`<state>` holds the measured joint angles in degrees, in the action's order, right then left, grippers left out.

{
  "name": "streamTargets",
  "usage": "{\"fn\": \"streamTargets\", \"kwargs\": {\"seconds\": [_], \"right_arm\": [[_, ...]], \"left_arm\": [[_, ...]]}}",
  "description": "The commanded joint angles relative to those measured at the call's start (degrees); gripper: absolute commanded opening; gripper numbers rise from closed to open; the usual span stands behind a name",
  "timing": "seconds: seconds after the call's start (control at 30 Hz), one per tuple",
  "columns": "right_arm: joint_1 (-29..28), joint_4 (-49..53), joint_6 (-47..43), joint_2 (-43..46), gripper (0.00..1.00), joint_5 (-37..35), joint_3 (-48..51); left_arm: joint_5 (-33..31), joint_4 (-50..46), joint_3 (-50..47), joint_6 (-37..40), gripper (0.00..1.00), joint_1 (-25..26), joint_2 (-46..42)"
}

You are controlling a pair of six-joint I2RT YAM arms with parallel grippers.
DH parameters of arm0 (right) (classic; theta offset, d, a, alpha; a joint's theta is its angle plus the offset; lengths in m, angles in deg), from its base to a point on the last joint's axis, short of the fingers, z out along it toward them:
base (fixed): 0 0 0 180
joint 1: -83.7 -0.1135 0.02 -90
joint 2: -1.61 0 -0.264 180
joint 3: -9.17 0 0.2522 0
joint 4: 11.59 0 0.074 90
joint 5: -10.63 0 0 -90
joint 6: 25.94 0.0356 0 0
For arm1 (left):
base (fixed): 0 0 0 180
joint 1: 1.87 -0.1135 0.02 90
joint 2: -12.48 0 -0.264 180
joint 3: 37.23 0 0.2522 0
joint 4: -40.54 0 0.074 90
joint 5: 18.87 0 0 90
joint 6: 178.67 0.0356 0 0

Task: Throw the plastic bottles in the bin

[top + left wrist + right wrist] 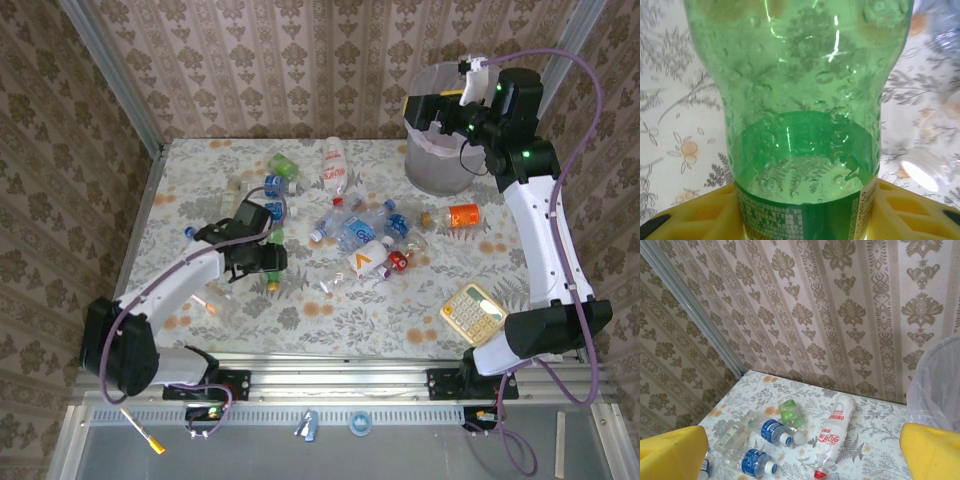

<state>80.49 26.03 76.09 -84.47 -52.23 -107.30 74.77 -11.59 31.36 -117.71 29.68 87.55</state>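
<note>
top view, left gripper [255, 252]: raised a little above the table [200, 170], just left of the main pile of plastic bottles [365, 240].
top view, right gripper [428, 108]: up beside the left rim of the bin [440, 175], spread wide, nothing in it.
top view, bin contents: the arm blocks most of the mouth, so I can't tell what's inside.
top view, to-do: plenty left imo, e.g. the white bottle [335, 165] and the orange-label bottle [462, 215]. The calculator [473, 312] isn't trash, skip it.
left wrist, grip: the left fingers [695, 215] sit against both sides of the green bottle [800, 125], down at its label, so I'd call it grabbed.
left wrist, tip: the plastic looks thin, so squeeze just enough. Lift straight up before swinging so it doesn't knock its neighbours, and it's a long carry across to the bin.
left wrist, bottle contents: droplets on the inside wall, no pooled liquid that I can see.
right wrist, hand: the right fingers [670, 452] are far apart with nothing between them.
right wrist, bin: rim and clear bag [935, 385] at the right edge, inside hidden.
right wrist, table: the white bottle and a few others lie flat.
</note>
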Motion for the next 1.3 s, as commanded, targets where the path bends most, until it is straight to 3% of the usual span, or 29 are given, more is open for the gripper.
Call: {"fn": "streamTargets", "kwargs": {"seconds": [0.0, 0.27, 0.63, 0.97, 1.27], "right_arm": [[-0.61, -1.16, 0.97, 2.10, 1.00, 3.42, 1.01], [-3.15, -0.53, 2.24, 1.63, 1.00, 5.95, 1.42], [-5.93, 1.71, 8.10, -1.09, 1.00, 12.72, 0.78], [-8.18, 5.76, 14.86, -5.76, 0.87, 24.30, 2.72], [-12.15, 8.17, 13.45, -5.81, 0.84, 27.82, 5.65]], "left_arm": [[-1.62, 4.47, 2.61, 5.46, 0.49, 1.22, -3.39], [0.24, 10.31, 7.49, 15.53, 0.48, 5.68, -5.32], [3.56, 16.58, 10.67, 22.83, 0.47, 9.76, -4.40], [4.44, 23.22, 12.85, 27.58, 0.47, 13.13, -3.45], [5.72, 24.22, 15.22, 28.84, 0.46, 13.93, -1.62]]}}
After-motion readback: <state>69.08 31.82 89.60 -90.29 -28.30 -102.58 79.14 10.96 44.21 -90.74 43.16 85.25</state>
